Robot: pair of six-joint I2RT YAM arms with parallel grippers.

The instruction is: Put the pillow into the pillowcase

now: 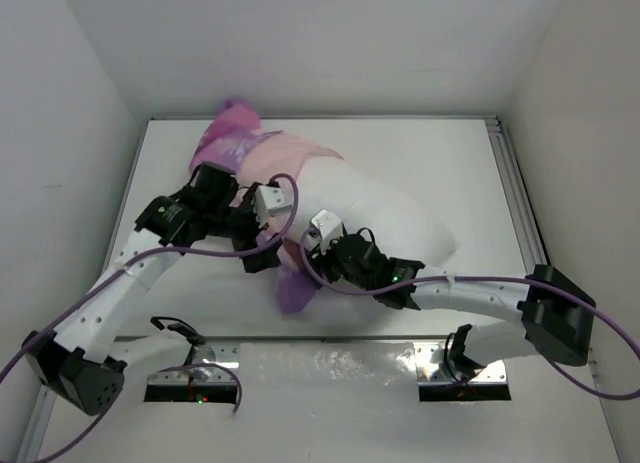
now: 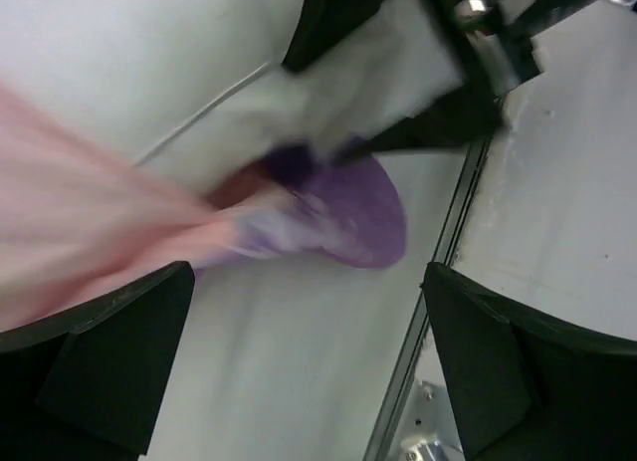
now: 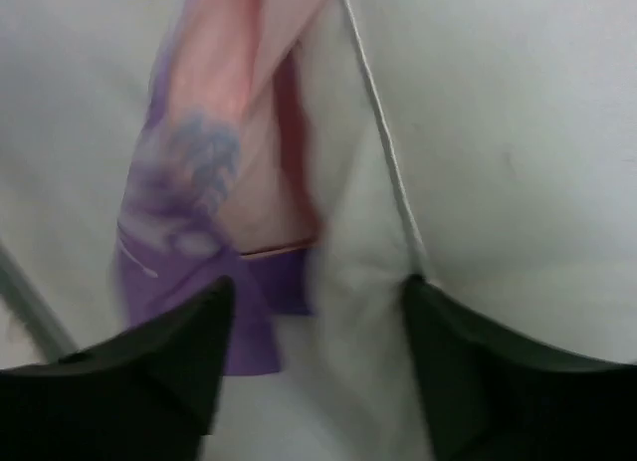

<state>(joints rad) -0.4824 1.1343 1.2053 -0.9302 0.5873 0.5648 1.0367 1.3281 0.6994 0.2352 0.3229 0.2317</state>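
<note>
Bunched over one end

Shows the pillow lying flat, the pillowcase bunched over its far-left end; finds the left gripper gaping wide near purple fabric; places the right gripper astride the pillow's seamed corner, grip unclear.

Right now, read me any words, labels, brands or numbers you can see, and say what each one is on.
There is no readable text in any view.
The pillowcase carries only a printed pattern, blurred in both wrist views.
The pillow is plain white.
</note>
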